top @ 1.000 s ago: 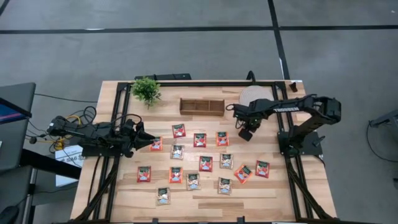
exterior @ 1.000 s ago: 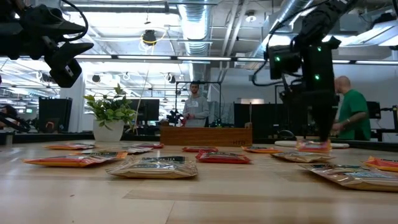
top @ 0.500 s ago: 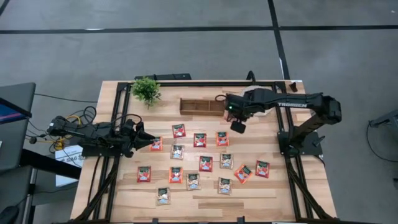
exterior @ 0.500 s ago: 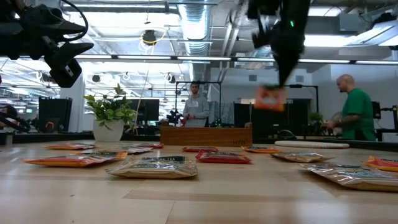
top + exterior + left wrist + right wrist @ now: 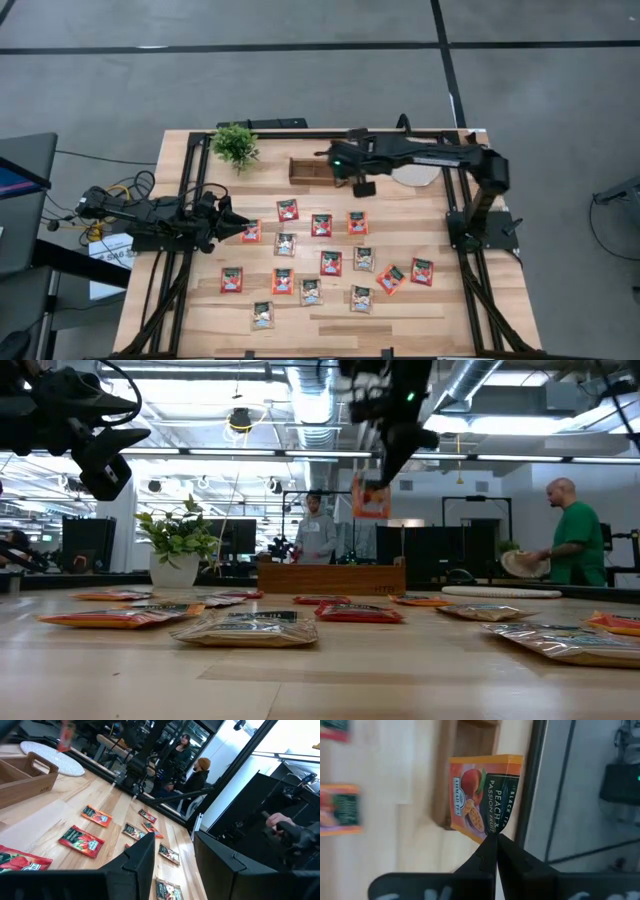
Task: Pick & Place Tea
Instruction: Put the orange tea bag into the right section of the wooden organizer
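The right gripper [image 5: 490,851] — fingers pinched shut on an orange square tea sachet [image 5: 482,795] — hangs high over the long brown wooden tray's [image 5: 322,172] right end; the drop lies straight below. The left gripper [image 5: 232,226] waits open at the table's left.

You have bare surface [image 5: 330,325] along the near edge and open air above the wooden tray [image 5: 318,171], but scattered tea sachets [image 5: 322,225] crowd the middle and the potted plant [image 5: 236,144] blocks the tray's left.
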